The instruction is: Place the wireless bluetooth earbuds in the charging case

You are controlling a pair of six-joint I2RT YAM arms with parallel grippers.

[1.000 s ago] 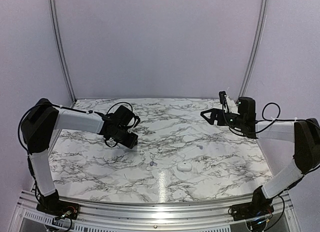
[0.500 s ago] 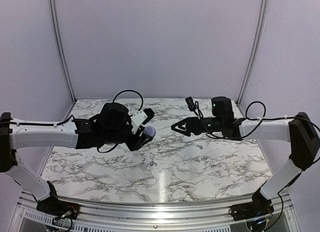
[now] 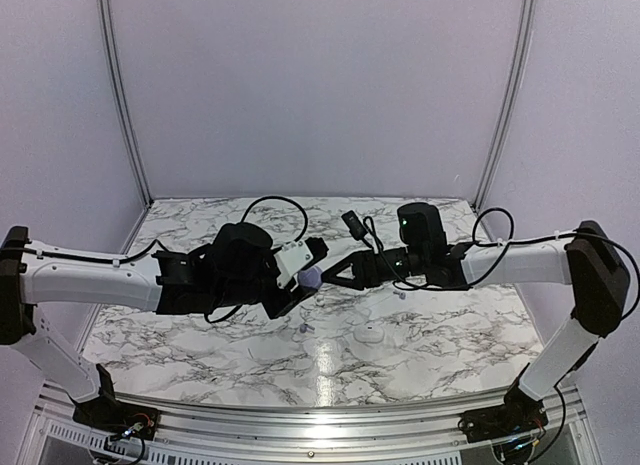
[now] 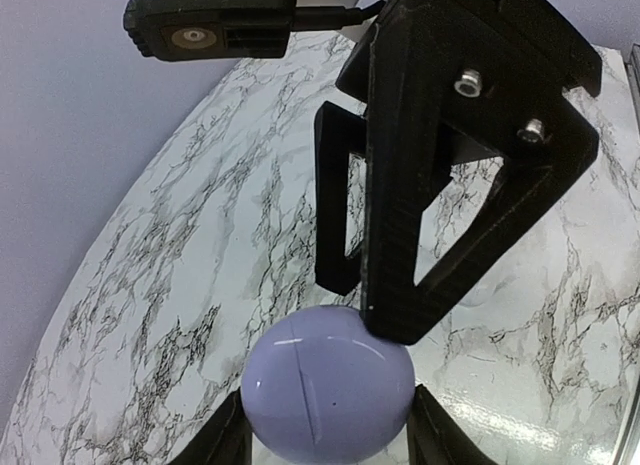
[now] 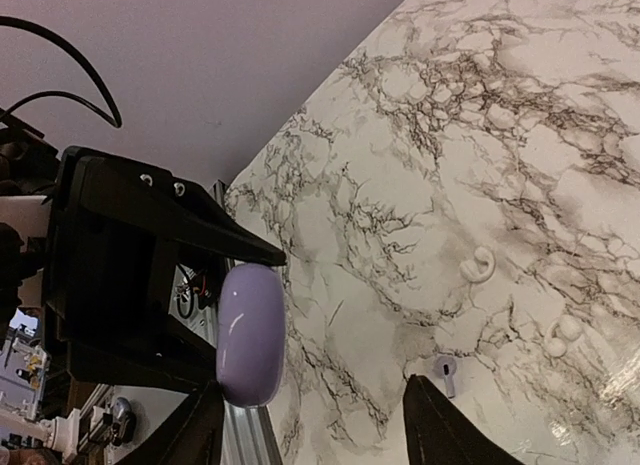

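My left gripper (image 3: 308, 276) is shut on the lilac charging case (image 3: 313, 277), held closed above the middle of the table. In the left wrist view the case (image 4: 328, 383) sits between my left gripper's (image 4: 330, 437) two fingers. The right gripper (image 3: 324, 276) faces it, and one black fingertip touches the case's top. In the right wrist view the case (image 5: 250, 335) lies edge-on by the left finger of the right gripper (image 5: 315, 425), whose jaws stand well apart. A lilac earbud (image 3: 303, 328) (image 5: 445, 370) and a whitish earbud (image 3: 400, 294) (image 5: 478, 267) lie on the marble.
A whitish rounded case (image 3: 370, 333) rests on the marble table (image 3: 200, 335) near the front, right of the lilac earbud. Another small whitish piece (image 5: 560, 330) lies near it. Both arms reach inward and meet over the table's middle.
The left arm lifted the lilac case off the table and carried it to the middle. The right arm swung left to meet it, and its jaws have narrowed.
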